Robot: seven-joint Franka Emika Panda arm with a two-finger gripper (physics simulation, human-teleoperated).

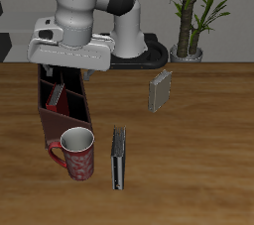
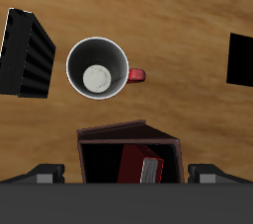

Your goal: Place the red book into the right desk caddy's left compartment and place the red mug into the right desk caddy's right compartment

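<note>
The right desk caddy (image 1: 69, 118) is a long maroon box running toward the table's front edge. The red book (image 1: 57, 96) leans inside one of its nearer sections, also seen from above as the red book (image 2: 138, 167) within the caddy (image 2: 99, 137). My gripper (image 1: 65, 70) hovers above that section, open and empty; its fingertips (image 2: 44, 173) sit wide apart either side of the caddy. The red mug (image 1: 77, 153) stands upright on the table just past the caddy's near end, and from above the mug (image 2: 97, 67) shows its pale inside.
A black book with a pale edge (image 1: 119, 158) lies beside the mug, also in the wrist view (image 2: 28, 52). A grey book (image 1: 160, 92) stands farther back. A potted plant (image 1: 189, 16) stands at the table's back.
</note>
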